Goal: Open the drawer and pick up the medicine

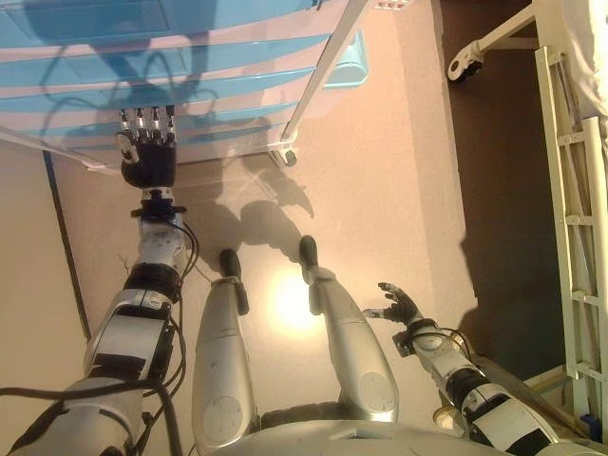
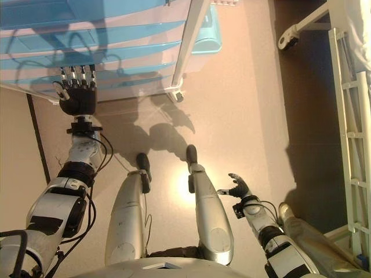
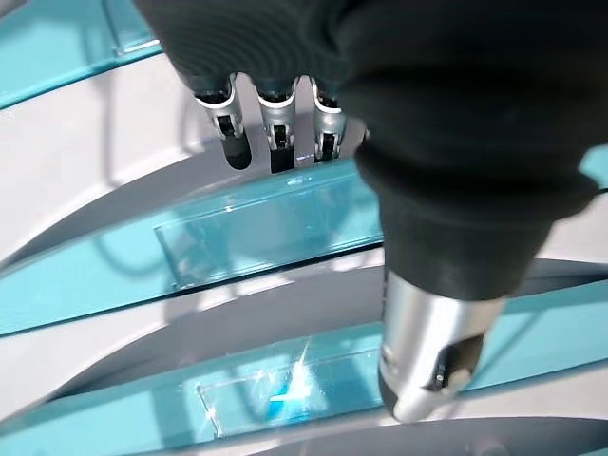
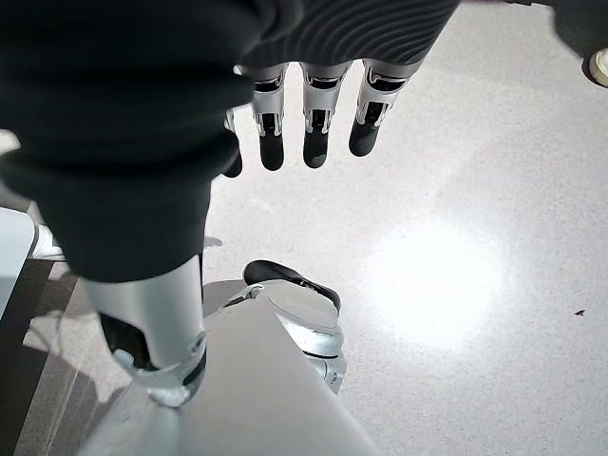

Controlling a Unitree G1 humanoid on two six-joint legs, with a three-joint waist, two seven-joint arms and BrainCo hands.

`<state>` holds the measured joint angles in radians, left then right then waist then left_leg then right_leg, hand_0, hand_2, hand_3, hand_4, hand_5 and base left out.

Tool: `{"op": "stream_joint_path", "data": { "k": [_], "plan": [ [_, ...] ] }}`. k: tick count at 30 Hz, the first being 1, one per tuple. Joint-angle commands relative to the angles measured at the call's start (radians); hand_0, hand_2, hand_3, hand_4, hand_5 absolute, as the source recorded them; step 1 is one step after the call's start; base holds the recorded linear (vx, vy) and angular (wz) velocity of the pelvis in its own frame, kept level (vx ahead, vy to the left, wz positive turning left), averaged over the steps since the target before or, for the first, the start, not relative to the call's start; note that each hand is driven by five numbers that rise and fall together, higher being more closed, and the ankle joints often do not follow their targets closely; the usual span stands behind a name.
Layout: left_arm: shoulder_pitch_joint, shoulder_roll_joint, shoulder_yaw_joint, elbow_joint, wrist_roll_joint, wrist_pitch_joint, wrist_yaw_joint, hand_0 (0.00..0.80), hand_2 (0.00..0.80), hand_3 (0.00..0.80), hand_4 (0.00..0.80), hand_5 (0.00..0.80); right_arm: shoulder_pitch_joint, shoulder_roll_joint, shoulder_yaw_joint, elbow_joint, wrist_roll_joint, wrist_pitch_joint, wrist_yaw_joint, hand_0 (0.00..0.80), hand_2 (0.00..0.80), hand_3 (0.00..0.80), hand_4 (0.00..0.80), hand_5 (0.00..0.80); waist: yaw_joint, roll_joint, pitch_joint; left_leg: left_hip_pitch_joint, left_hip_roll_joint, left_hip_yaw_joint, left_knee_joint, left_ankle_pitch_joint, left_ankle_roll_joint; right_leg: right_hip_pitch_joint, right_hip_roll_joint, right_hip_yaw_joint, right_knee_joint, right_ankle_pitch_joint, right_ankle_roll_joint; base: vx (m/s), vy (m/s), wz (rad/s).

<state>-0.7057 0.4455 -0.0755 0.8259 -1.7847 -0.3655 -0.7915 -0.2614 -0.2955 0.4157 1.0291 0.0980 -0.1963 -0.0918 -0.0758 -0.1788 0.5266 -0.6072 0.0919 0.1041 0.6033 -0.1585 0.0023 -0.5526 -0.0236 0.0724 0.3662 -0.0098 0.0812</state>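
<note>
A drawer cabinet with translucent blue drawer fronts and white frame stands ahead at the upper left. All its drawers look closed. My left hand is raised in front of it, fingers straight, fingertips touching the top edge of a clear handle lip on one drawer front. My right hand hangs low at my right side with relaxed fingers, holding nothing. No medicine shows in any view.
A white metal frame post with a caster crosses beside the cabinet. A white bed frame with a caster stands along the right. A person's leg shows at the lower right.
</note>
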Motion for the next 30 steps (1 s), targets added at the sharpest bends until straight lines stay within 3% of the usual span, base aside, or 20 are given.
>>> {"op": "stream_joint_path", "data": {
  "k": [1, 2, 3, 5, 14, 18, 24, 30],
  "plan": [
    [-0.169, 0.145, 0.04, -0.247, 0.073, -0.117, -0.075, 0.0, 0.0, 0.0, 0.0, 0.0, 0.085, 0.01, 0.074, -0.064, 0.004, -0.023, 0.008, 0.0, 0.0, 0.0, 0.0, 0.0, 0.032, -0.017, -0.007, -0.003, -0.094, 0.028, 0.065, -0.109, 0.056, 0.08, 0.019, -0.087, -0.108, 0.066, -0.034, 0.0, 0.0, 0.0],
    [-0.17, 0.149, 0.042, -0.262, 0.076, -0.12, -0.076, 0.0, 0.0, 0.0, 0.0, 0.0, 0.086, 0.009, 0.072, -0.066, 0.0, -0.022, 0.008, 0.0, 0.0, 0.0, 0.0, 0.0, 0.034, -0.015, -0.007, -0.003, -0.095, 0.027, 0.065, -0.109, 0.057, 0.081, 0.018, -0.087, -0.108, 0.065, -0.034, 0.0, 0.0, 0.0],
    [-0.17, 0.151, 0.042, -0.278, 0.074, -0.125, -0.079, 0.364, 0.364, 0.364, 0.364, 0.364, 0.088, 0.007, 0.072, -0.063, 0.0, -0.024, 0.008, 0.0, 0.0, 0.0, 0.0, 0.0, 0.036, -0.013, -0.007, -0.004, -0.096, 0.026, 0.066, -0.107, 0.057, 0.082, 0.018, -0.089, -0.108, 0.065, -0.035, 0.0, 0.0, 0.0],
    [-0.165, 0.155, 0.045, -0.309, 0.089, -0.141, -0.068, 0.8, 0.8, 0.8, 0.8, 0.8, 0.091, 0.004, 0.07, -0.067, -0.004, -0.025, 0.01, 0.0, 0.0, 0.0, 0.0, 0.0, 0.038, -0.009, -0.007, -0.003, -0.098, 0.024, 0.061, -0.105, 0.057, 0.085, 0.018, -0.089, -0.11, 0.064, -0.036, 0.0, 0.0, 0.0],
    [-0.107, 0.146, 0.069, -0.37, 0.101, -0.141, -0.037, 0.8, 0.8, 0.8, 0.8, 0.8, 0.085, 0.01, 0.061, -0.066, -0.018, -0.033, -0.004, 0.0, 0.0, 0.0, 0.0, 0.0, 0.07, 0.001, -0.007, 0.014, -0.111, -0.002, 0.01, -0.088, 0.056, 0.115, 0.023, -0.092, -0.112, 0.043, -0.042, -0.019, -0.018, 0.01],
    [-0.028, 0.136, 0.096, -0.361, 0.119, -0.138, 0.009, 0.8, 0.8, 0.8, 0.8, 0.8, 0.085, 0.013, 0.053, -0.08, -0.015, -0.015, -0.024, 0.0, 0.0, 0.0, 0.0, 0.0, 0.091, 0.004, -0.007, 0.031, -0.121, -0.027, -0.049, -0.049, 0.047, 0.132, 0.03, -0.095, -0.124, 0.038, -0.049, -0.028, -0.064, 0.1],
    [0.288, 0.047, 0.181, -0.341, 0.124, -0.036, 0.009, 0.8, 0.8, 0.8, 0.8, 0.8, 0.102, 0.006, 0.006, -0.103, -0.023, 0.029, -0.063, 0.0, 0.0, 0.0, 0.0, 0.0, 0.153, 0.043, -0.007, 0.06, -0.147, -0.083, -0.138, 0.014, 0.03, 0.169, 0.025, -0.126, -0.136, 0.009, -0.058, -0.015, -0.048, 0.26],
    [0.582, -0.072, 0.209, -0.219, 0.192, 0.117, -0.003, 0.8, 0.8, 0.8, 0.8, 0.8, 0.113, -0.034, -0.066, -0.091, -0.043, 0.05, -0.064, 0.0, 0.0, 0.0, 0.0, 0.0, 0.215, 0.114, -0.007, 0.093, -0.164, -0.127, -0.197, 0.068, 0.014, 0.213, 0.005, -0.175, -0.113, -0.044, -0.077, -0.001, 0.02, 0.42]
  ]
}}
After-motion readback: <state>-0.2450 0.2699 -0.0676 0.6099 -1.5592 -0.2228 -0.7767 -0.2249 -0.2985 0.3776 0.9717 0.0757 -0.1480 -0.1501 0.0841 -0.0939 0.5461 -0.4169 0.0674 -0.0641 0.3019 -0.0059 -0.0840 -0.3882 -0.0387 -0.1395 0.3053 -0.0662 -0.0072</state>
